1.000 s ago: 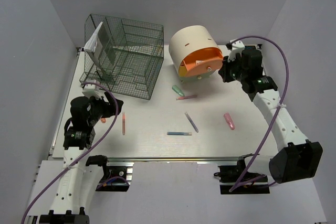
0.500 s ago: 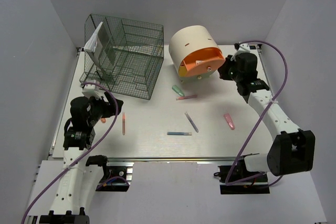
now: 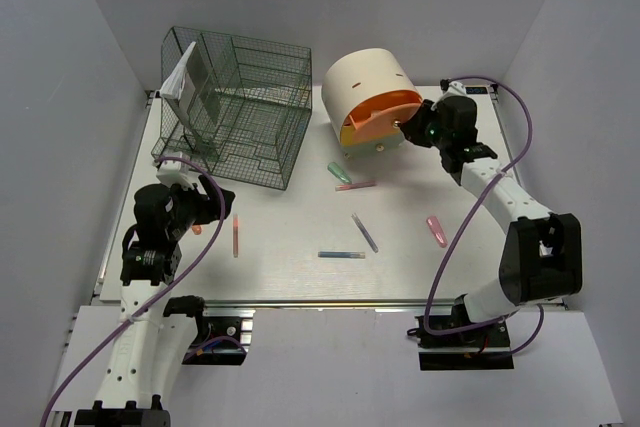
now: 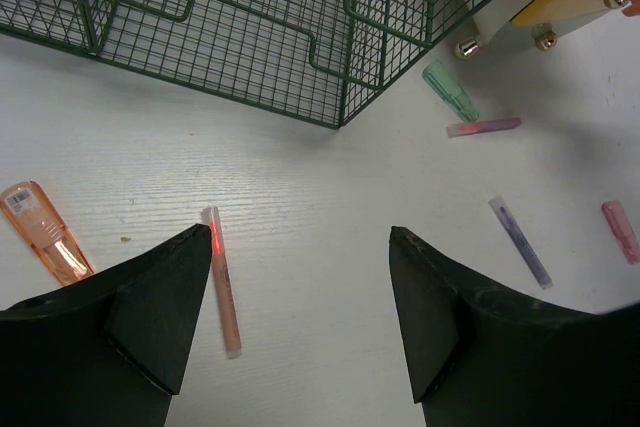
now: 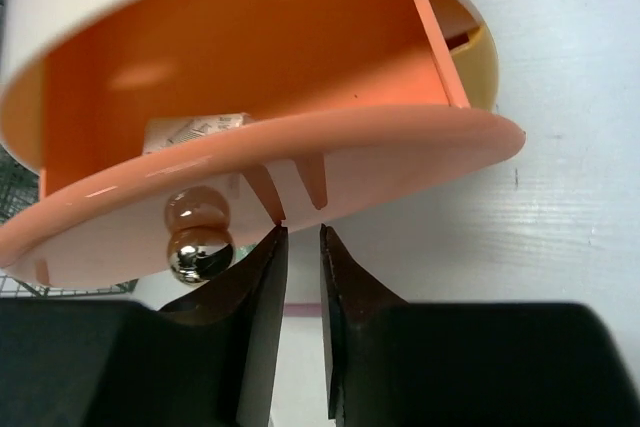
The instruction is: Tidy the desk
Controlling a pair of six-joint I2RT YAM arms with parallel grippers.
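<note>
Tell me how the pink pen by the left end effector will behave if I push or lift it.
The pen looks slim and round, so a sideways push would probably roll it on the smooth desk. It seems rigid and light, so it should lift without sagging. Lying flat, it may slip from the left end effector unless gripped mid-length.

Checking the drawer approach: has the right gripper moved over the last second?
Yes. In the top view the right gripper has shifted left, closing on the orange front of the fixed drawer unit.
</note>
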